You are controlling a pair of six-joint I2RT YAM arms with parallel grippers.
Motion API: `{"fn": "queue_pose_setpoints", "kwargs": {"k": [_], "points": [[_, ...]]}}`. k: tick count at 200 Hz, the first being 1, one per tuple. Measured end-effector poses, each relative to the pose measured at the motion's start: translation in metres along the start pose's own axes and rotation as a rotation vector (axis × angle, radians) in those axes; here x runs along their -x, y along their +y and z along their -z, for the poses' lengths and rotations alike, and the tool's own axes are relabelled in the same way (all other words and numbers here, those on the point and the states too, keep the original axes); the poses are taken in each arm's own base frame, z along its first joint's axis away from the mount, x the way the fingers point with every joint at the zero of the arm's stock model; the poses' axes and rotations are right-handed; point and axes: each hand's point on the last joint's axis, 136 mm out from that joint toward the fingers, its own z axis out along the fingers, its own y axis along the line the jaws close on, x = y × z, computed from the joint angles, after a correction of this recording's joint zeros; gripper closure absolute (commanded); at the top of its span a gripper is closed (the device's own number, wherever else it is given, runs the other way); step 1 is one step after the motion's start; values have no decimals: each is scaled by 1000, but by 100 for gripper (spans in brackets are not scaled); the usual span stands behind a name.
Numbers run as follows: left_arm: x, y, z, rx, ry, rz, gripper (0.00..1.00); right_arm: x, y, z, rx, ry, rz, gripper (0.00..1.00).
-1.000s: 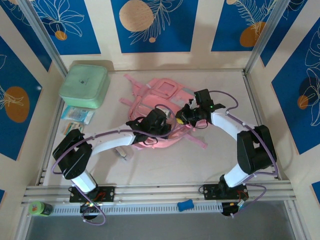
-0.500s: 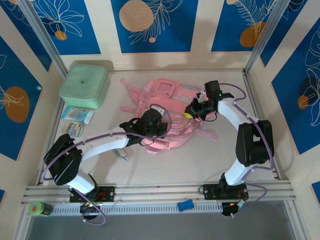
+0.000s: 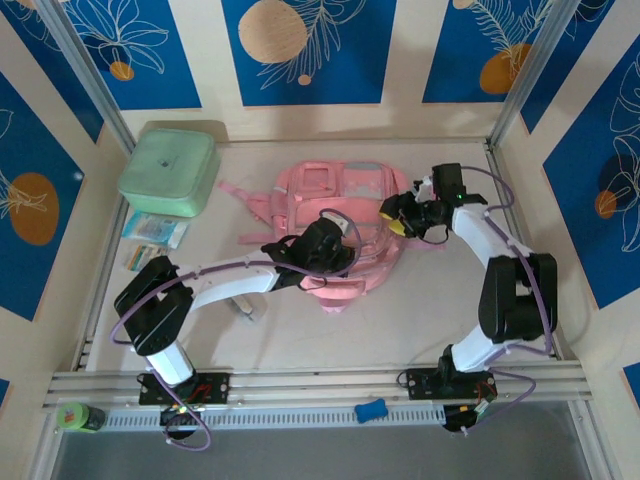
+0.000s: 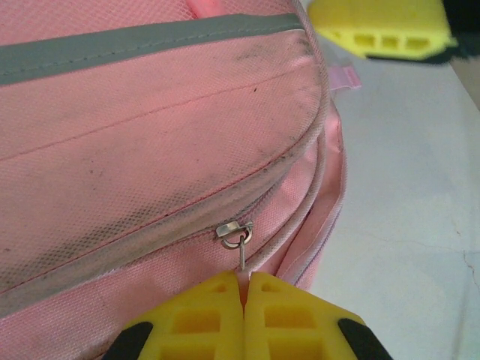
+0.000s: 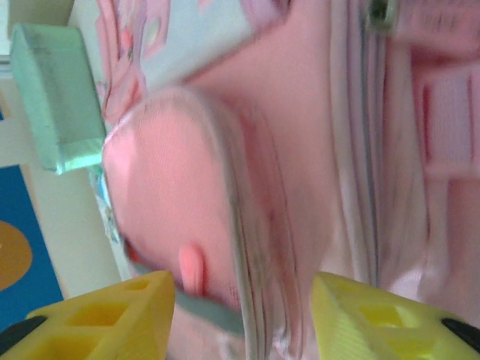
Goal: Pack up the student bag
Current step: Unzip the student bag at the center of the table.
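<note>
One soft, grainy-woven pink student bag [image 3: 335, 195]

This is a robot test cell in a lab: a pale tabletop [image 3: 420, 320] boxed in by cream walls [image 3: 205, 60] with blue leaf-patterned panels [image 3: 300, 50], bare aluminium corner posts [image 3: 528, 80], and a slotted aluminium rail [image 3: 320, 382] along the near edge carrying two bolted white-and-black robot arms [image 3: 225, 284].

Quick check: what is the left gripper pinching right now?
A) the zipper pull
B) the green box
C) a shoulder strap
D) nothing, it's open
A: in the left wrist view the left gripper has its yellow fingers closed together on the metal zipper pull at the edge of the bag.
</note>
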Motion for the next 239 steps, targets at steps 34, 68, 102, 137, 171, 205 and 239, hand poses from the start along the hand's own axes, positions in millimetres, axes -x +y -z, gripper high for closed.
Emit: {"fn": "queue_pose_setpoints", "kwargs": {"k": [34,68,102,137,171,205,239], "points": [[-1,1,0,-7,6,4,100,-40,-6,-10,72,59,-81,51],[-1,3,-1,-9,10,11,100,-52,-5,-21,78,79,-125,73],[-2,4,-1,-14,15,12,100,-47,-4,-20,66,59,-137,87],[1,7,7,-19,-6,8,100,-43,4,-16,56,65,-124,99],[4,15,21,-9,-20,-9,100,-41,5,-11,54,71,-109,100],[4,43,41,62,-17,-43,100,-30,6,2,51,57,-92,100],[3,79,58,143,7,-89,100,-8,2,19,51,8,-93,100]]}}
